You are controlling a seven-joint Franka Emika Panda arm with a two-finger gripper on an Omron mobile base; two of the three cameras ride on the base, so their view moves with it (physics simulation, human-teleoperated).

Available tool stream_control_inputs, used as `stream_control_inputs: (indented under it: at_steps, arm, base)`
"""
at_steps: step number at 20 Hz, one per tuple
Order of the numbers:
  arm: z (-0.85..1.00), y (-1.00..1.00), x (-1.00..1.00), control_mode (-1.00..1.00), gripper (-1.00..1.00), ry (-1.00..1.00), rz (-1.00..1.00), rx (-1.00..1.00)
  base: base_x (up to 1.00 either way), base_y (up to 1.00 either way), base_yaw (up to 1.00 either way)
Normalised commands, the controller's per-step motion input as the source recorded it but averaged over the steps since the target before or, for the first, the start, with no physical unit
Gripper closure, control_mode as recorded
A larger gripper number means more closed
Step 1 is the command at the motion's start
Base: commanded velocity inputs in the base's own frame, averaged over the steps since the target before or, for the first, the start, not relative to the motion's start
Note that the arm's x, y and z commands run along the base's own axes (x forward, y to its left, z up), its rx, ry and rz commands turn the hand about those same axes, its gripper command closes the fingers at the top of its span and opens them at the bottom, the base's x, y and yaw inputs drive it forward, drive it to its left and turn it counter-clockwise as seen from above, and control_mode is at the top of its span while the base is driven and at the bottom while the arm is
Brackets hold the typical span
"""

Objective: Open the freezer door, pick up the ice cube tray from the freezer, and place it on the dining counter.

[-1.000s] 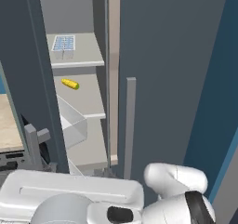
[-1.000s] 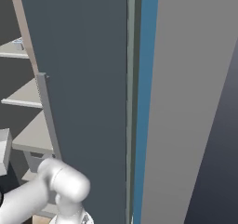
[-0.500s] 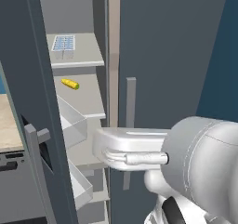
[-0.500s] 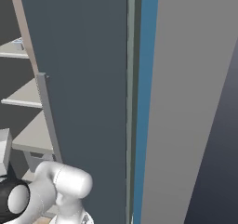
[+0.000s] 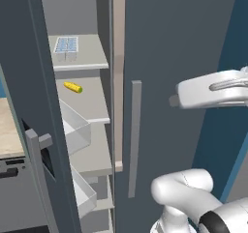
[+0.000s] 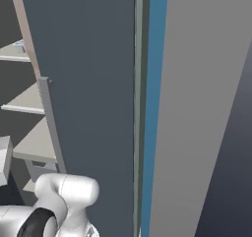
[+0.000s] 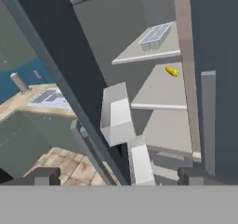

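Freezer door (image 5: 24,82) stands swung open, ice cube tray (image 5: 66,45) on the upper shelf (image 5: 89,58), hand (image 7: 118,176) spread wide, empty.

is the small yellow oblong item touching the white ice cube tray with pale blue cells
Apart. The left base view shows the white ice cube tray with pale blue cells on the upper freezer shelf and the small yellow oblong item on the shelf below.
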Motion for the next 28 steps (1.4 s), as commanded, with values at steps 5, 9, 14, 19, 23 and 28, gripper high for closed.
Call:
stream_control_inputs:
  at_steps: [5,9,14,19,23,28]
  arm:
    - [0.00,-0.12,0.58,-1.00,-1.00,-0.27,0.48,0.03]
    - [0.00,0.00,0.58,-1.00,-1.00,-0.33,0.43,0.06]
    - [0.00,-0.02,0.67,-1.00,-1.00,-0.22,0.40,0.06]
    - [-0.03,0.24,0.21,-1.00,-1.00,-0.28,0.35,0.00]
    - [0.00,0.56,0.00,-1.00,-1.00,-0.22,0.17,0.00]
    - [0.02,0.63,0.02,-1.00,-1.00,-0.02,0.12,0.00]
  base:
    - [0.00,0.00,0.00]
    - [0.00,0.00,0.00]
    - [0.00,0.00,0.00]
    - [0.00,0.00,0.00]
    - [0.00,0.00,0.00]
    - [0.00,0.00,0.00]
